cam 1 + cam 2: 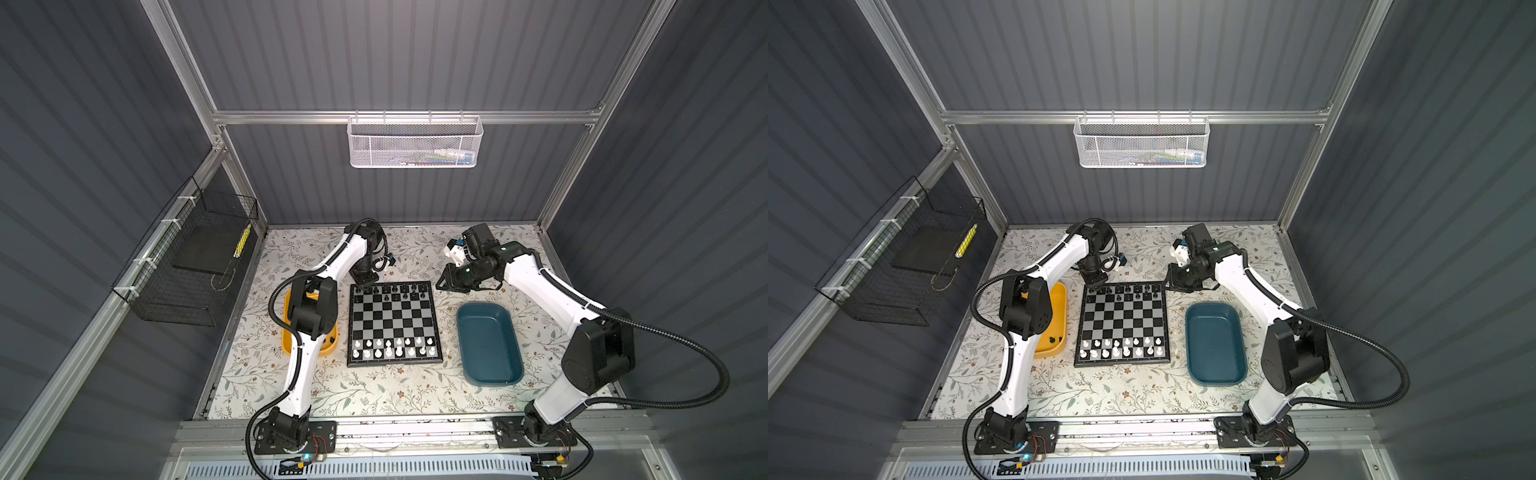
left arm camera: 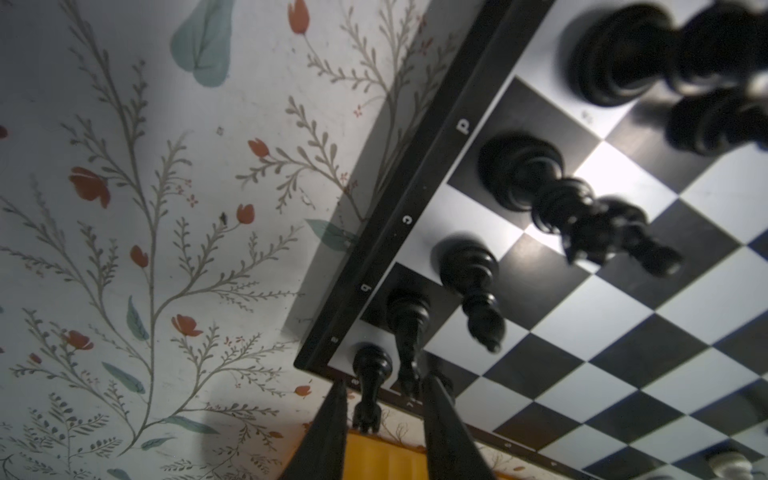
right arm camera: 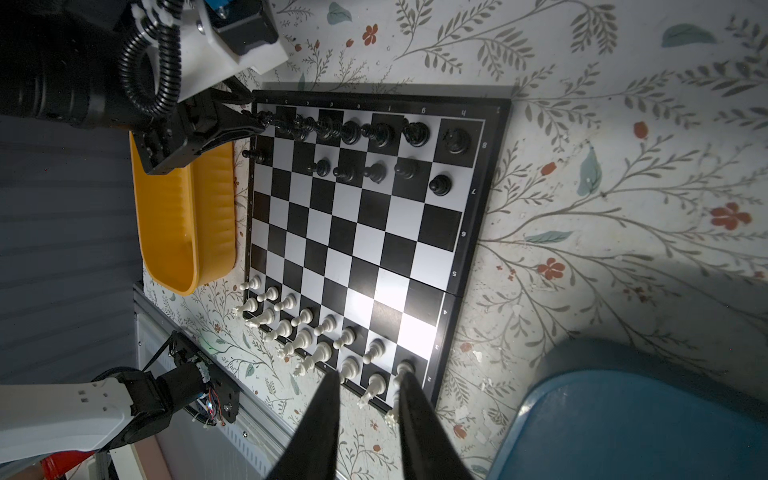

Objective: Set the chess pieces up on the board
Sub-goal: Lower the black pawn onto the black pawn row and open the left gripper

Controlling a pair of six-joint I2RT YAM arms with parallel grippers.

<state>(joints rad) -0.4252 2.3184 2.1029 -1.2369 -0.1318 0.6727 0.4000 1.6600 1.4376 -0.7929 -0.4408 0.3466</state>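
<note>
The board (image 1: 395,363) (image 1: 1121,363) lies mid-table, between the two trays. Black chess pieces (image 1: 390,289) fill its far rows and white chess pieces (image 1: 395,348) its near two rows. My left gripper (image 1: 360,286) (image 2: 384,380) points down over the board's far left corner. A black rook (image 2: 371,365) stands upright on that corner square between the fingers, with a gap on each side, so the jaws are open. My right gripper (image 1: 438,286) (image 3: 369,374) hovers off the board's far right corner, open, with nothing between its fingers.
A yellow tray (image 1: 1054,316) (image 3: 187,216) sits left of the board, partly under my left arm, with two small black pieces (image 1: 1053,340) in it. A teal tray (image 1: 488,343) (image 3: 623,415) lies to the right. Wire baskets hang on the left and back walls.
</note>
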